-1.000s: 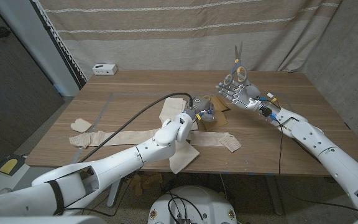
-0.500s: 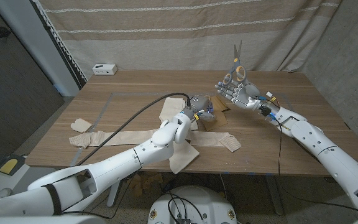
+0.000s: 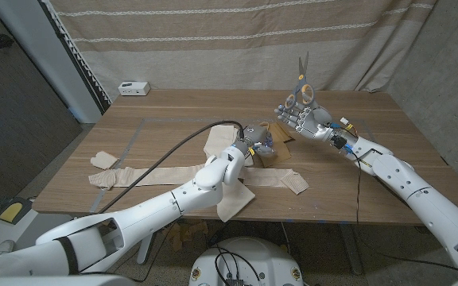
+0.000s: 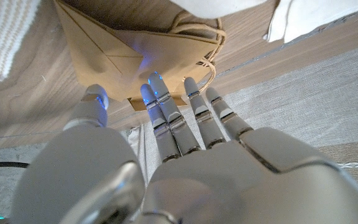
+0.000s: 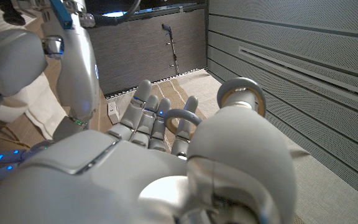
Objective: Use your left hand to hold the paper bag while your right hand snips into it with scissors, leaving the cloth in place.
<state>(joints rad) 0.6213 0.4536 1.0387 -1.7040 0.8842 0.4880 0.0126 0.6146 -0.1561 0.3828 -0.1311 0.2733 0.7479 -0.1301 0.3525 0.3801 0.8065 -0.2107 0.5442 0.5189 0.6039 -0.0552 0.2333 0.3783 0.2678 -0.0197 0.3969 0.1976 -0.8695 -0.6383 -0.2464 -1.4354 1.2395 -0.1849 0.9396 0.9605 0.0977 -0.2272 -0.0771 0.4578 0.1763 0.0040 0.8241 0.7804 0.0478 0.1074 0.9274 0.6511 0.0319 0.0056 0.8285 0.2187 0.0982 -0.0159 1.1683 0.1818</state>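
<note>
A brown paper bag lies on the table's middle, beside pale cloth. My left hand reaches over the bag's near side. In the left wrist view its fingers stretch out straight, with their tips at the bag near its twine handles; it grips nothing. My right hand hovers just right of the bag and holds grey-handled scissors, blades pointing up. The handle loops show over my right hand.
Beige cloth strips spread from the table's left edge to a ribbed end at the front right. A small white box sits at the back left corner. A striped curtain hangs behind the table.
My left forearm has shifted slightly while its hand stays at the bag. The right hand with the scissors has barely moved.
</note>
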